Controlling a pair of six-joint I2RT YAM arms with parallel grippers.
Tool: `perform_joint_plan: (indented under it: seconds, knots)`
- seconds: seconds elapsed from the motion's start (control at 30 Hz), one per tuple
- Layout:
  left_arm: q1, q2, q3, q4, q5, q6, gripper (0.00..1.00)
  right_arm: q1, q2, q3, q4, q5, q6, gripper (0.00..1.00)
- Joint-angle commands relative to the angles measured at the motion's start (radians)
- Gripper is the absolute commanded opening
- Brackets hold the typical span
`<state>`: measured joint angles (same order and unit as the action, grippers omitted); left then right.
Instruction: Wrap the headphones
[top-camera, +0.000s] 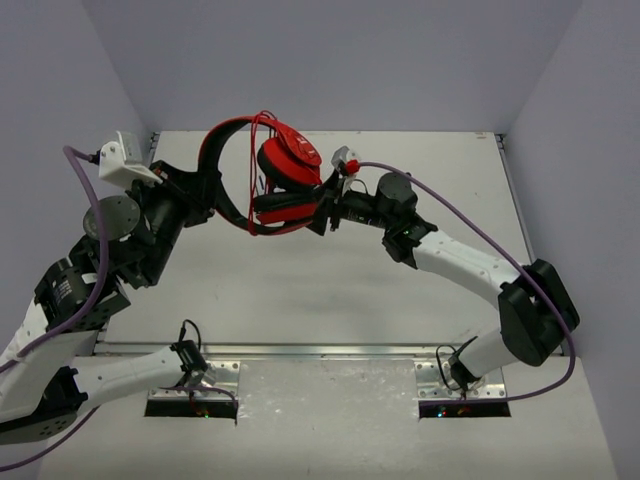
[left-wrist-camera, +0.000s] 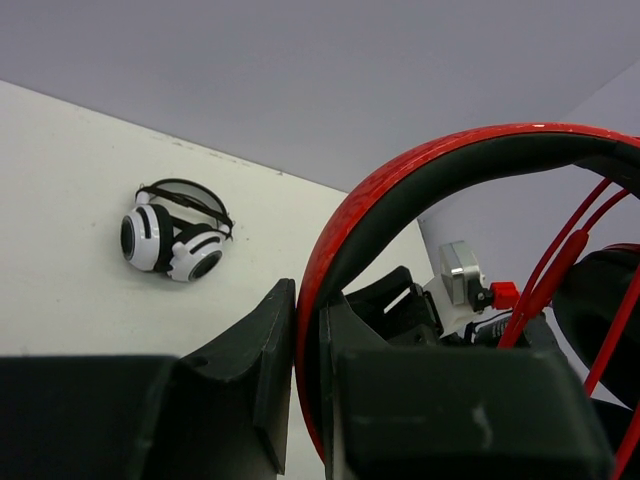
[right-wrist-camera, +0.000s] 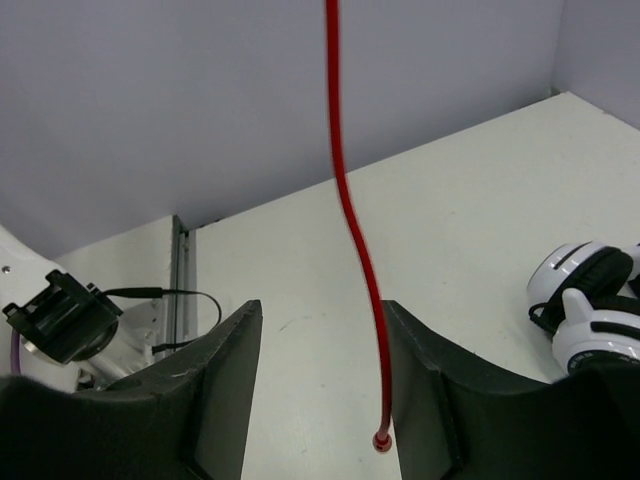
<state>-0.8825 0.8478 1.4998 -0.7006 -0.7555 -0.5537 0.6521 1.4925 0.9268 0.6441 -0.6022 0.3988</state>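
1. The headphones (top-camera: 288, 160) are held up off the table (top-camera: 330, 290), at the upper middle of the overhead view.
2. The left gripper (left-wrist-camera: 310, 305) is clamped on the red headband (left-wrist-camera: 400, 190), which sits squeezed between its two fingers.
3. The cable (top-camera: 262, 170) already runs in several strands down across the band and cups, so part of the winding looks done; how many turns there are is hard to count from above.
4. The right gripper (right-wrist-camera: 322, 315) has its jaws apart and grips nothing. The loose tail of the cable hangs down between them, its tip at the bottom of that frame.
5. Left to do: wind in that free tail and secure it.
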Motion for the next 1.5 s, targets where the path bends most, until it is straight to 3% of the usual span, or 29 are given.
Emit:
perform_joint_plan:
  seconds: [0.0,0.23,0.43,0.53,0.63,0.93,1.2,1.47]
  knots:
    - [-0.006,-0.023,0.01,0.085,0.008,-0.025,0.0,-0.028,-0.031,0.05,-0.029,0.012,0.011,0.5]
    - [-0.006,-0.027,0.013,0.084,0.018,-0.025,0.0,-0.04,-0.032,0.083,-0.076,0.013,-0.02,0.44]
    - [-0.006,-0.03,0.014,0.081,0.018,-0.025,0.0,-0.052,-0.023,0.103,-0.101,-0.021,-0.025,0.21]
    - [-0.006,-0.021,0.019,0.078,0.015,-0.022,0.0,-0.054,-0.025,0.116,-0.118,-0.021,-0.032,0.18]
    - [-0.006,-0.019,0.011,0.079,0.002,-0.026,0.0,-0.054,-0.026,0.129,-0.136,-0.039,-0.034,0.01]
    - [-0.006,-0.007,-0.007,0.206,-0.108,-0.057,0.0,-0.017,-0.092,-0.006,-0.11,0.014,-0.023,0.01]
    - [-0.006,0.062,0.007,0.259,-0.194,-0.124,0.0,0.147,-0.143,-0.037,-0.193,0.206,-0.149,0.01]
    - [0.01,0.264,0.132,0.227,-0.344,-0.031,0.0,0.282,-0.195,-0.052,-0.242,0.349,-0.221,0.01]
